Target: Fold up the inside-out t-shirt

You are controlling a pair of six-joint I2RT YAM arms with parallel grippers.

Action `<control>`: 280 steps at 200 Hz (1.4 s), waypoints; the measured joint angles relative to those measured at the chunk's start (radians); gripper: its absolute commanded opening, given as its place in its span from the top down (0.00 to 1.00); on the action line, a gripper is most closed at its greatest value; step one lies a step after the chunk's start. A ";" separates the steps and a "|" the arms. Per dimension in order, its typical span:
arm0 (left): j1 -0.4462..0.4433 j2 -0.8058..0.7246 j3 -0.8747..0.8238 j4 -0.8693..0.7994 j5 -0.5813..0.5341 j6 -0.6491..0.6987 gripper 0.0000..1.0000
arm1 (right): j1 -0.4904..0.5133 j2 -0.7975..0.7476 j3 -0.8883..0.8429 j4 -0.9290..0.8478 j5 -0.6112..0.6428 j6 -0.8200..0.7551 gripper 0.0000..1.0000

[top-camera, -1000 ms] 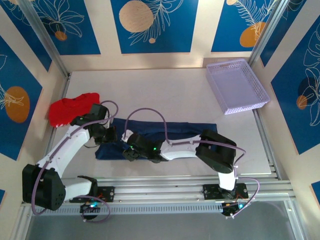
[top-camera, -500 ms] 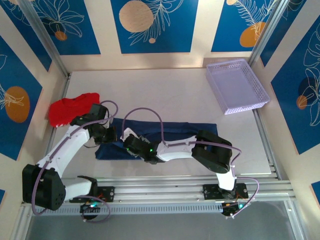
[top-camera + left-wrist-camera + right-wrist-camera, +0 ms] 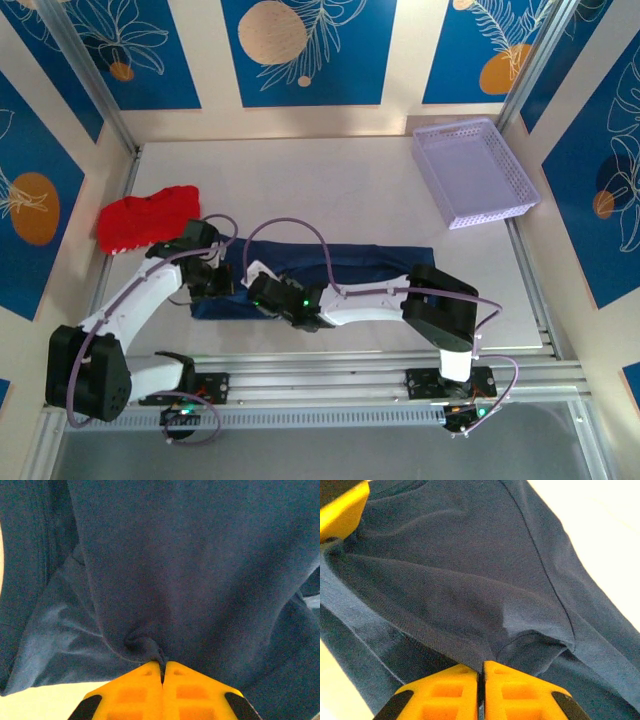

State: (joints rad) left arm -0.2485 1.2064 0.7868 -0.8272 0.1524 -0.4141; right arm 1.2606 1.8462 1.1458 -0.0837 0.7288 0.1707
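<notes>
The inside-out t-shirt [image 3: 380, 262] is dark navy and lies folded into a long band across the near middle of the table. Both grippers meet at its left end. My left gripper [image 3: 222, 284] is shut on a pinch of the navy cloth [image 3: 200, 570], which bunches right at the yellow fingertips [image 3: 150, 672]. Just to its right, my right gripper [image 3: 252, 292] is also shut, with a fold of the shirt [image 3: 460, 570] caught between its yellow fingers [image 3: 510, 675]. The left gripper's yellow finger [image 3: 340, 510] shows at the top left of the right wrist view.
A bright red garment [image 3: 145, 218] lies crumpled at the table's left edge, behind the left arm. A pale lilac mesh basket [image 3: 475, 172] sits at the back right. Bare pale tabletop [image 3: 330, 190] stretches behind the shirt.
The right gripper's jaws have closed on the shirt's fold. The left gripper, still holding cloth, has shifted a little toward the near edge.
</notes>
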 measured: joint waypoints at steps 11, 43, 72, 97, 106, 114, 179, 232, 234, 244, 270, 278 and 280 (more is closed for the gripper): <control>0.000 0.000 0.000 0.002 -0.009 -0.004 0.85 | 0.001 0.000 -0.002 -0.011 -0.010 0.001 0.85; 0.000 0.005 0.000 0.000 -0.050 -0.019 0.61 | 0.001 0.000 -0.004 -0.046 -0.047 0.001 0.70; 0.000 0.000 0.002 -0.010 -0.118 -0.027 0.49 | -0.001 -0.027 -0.033 -0.065 -0.103 -0.012 0.62; 0.000 -0.027 0.008 0.005 -0.146 -0.039 0.47 | -0.021 -0.114 -0.084 -0.069 -0.198 -0.011 0.57; 0.000 -0.034 0.010 0.027 -0.139 -0.050 0.47 | -0.038 -0.154 -0.103 -0.058 -0.246 -0.006 0.55; 0.000 -0.033 0.011 0.052 -0.126 -0.056 0.47 | -0.058 -0.186 -0.116 -0.045 -0.286 0.000 0.55; 0.000 0.164 0.010 0.325 -0.031 -0.121 0.49 | -0.234 -0.090 -0.093 0.108 -0.549 0.169 0.74; 0.006 0.243 -0.043 0.425 -0.084 -0.135 0.50 | -0.266 0.087 0.006 0.022 -0.640 0.291 0.82; 0.006 0.243 -0.045 0.425 -0.086 -0.135 0.50 | -0.266 0.090 0.012 0.013 -0.642 0.293 0.82; 0.007 0.242 -0.054 0.428 -0.099 -0.135 0.49 | -0.267 0.100 0.029 -0.026 -0.649 0.311 0.83; 0.009 0.211 -0.061 0.423 -0.161 -0.128 0.46 | -0.276 0.098 0.030 -0.111 -0.656 0.335 0.83; 0.013 0.186 -0.061 0.423 -0.186 -0.126 0.43 | -0.282 0.091 0.027 -0.124 -0.660 0.337 0.82; 0.015 0.179 -0.060 0.423 -0.192 -0.122 0.41 | -0.283 0.086 0.026 -0.128 -0.660 0.338 0.81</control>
State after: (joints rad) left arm -0.2333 1.3857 0.7265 -0.4046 -0.0391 -0.5365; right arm 0.9775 1.9324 1.1721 -0.2119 0.0692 0.5083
